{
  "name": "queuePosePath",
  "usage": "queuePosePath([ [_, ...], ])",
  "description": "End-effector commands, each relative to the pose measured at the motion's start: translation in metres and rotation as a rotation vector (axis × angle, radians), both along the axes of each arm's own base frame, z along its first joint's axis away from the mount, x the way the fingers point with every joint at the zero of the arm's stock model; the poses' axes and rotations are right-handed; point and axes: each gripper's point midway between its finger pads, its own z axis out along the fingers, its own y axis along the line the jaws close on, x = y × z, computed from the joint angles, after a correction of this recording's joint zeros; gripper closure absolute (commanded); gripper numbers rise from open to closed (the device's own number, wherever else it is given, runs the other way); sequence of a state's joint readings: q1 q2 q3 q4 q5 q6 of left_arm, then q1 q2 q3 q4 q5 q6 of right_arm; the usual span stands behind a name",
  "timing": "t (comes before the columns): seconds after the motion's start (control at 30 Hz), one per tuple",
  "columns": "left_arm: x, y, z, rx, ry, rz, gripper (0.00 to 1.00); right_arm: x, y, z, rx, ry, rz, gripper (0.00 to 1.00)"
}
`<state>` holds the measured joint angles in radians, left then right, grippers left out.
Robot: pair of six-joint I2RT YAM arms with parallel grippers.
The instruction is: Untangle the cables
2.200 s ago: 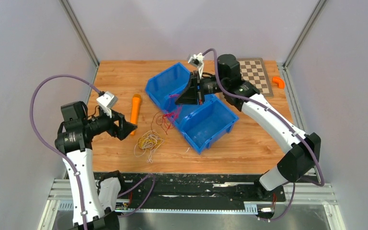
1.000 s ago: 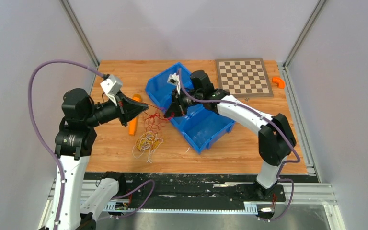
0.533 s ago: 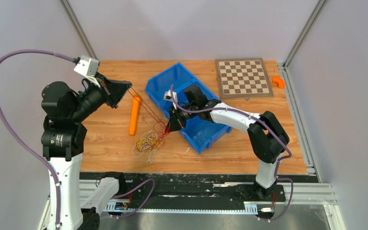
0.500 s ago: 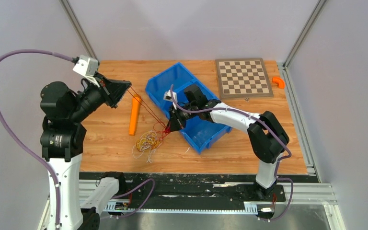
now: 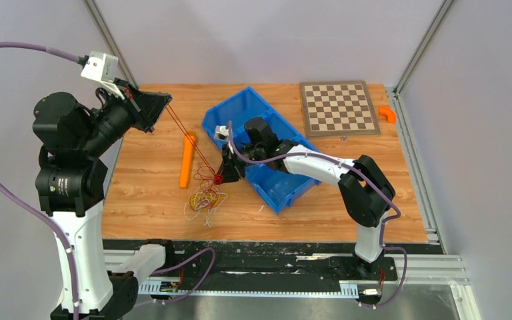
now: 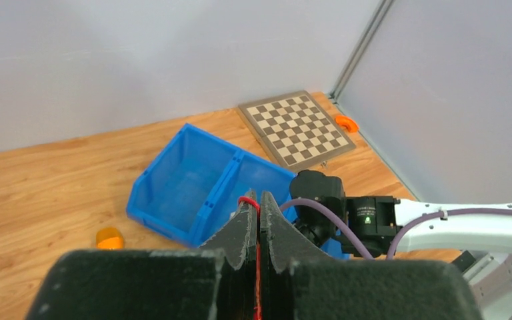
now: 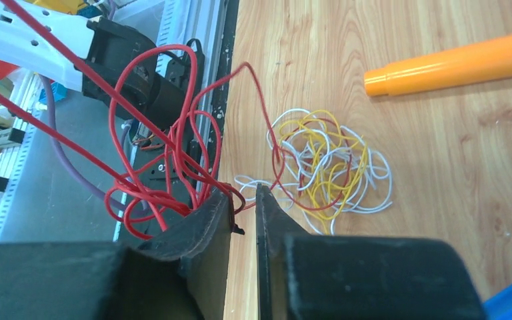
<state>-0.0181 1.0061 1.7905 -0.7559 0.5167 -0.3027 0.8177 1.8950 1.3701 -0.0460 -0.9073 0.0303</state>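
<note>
— What has the left tool [image 6: 259, 200] got?
— It is clamped on a red cable [image 6: 248, 199], which its own wrist view shows. From above it sits high over the bench's [image 5: 147, 200] far left corner, with the strand running taut down to the right tool [image 5: 221, 175].
— And that one?
— Its fingers stand narrow, with red loops bunched at the tip. I cannot tell whether it pinches them. The white-and-yellow tangle [image 5: 207, 197] lies on the bench just beside it, between the orange tube [image 5: 187, 160] and the blue bin [image 5: 237, 110].
— What has changed since half a second ago?
— The left tool has risen and drawn back. The right tool has slid from the bin toward the tangle.
</note>
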Motion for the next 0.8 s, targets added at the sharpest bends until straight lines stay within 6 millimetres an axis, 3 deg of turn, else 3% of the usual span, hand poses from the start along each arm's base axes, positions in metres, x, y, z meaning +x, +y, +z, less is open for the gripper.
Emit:
queuePosePath([
  [0.0,-0.054,0.016,0.145,-0.054,-0.541,0.09,1.0,-0.012,-0.031,-0.1,-0.287,0.111,-0.047,0.82],
  [0.13,-0.057,0.015,0.149,-0.061,-0.556,0.086,1.0,-0.008,-0.033,-0.109,-0.317,0.094,-0.065,0.82],
  [0.2,-0.061,0.017,0.153,-0.055,-0.574,0.098,1.0,-0.008,-0.035,-0.117,-0.341,0.083,-0.07,0.73],
  [0.33,-0.067,0.019,0.161,-0.057,-0.602,0.107,1.0,-0.009,-0.04,-0.129,-0.379,0.075,-0.071,0.68],
  [0.77,-0.073,0.036,0.185,-0.041,-0.694,0.219,1.0,-0.017,-0.046,-0.14,-0.412,0.105,-0.052,0.69],
])
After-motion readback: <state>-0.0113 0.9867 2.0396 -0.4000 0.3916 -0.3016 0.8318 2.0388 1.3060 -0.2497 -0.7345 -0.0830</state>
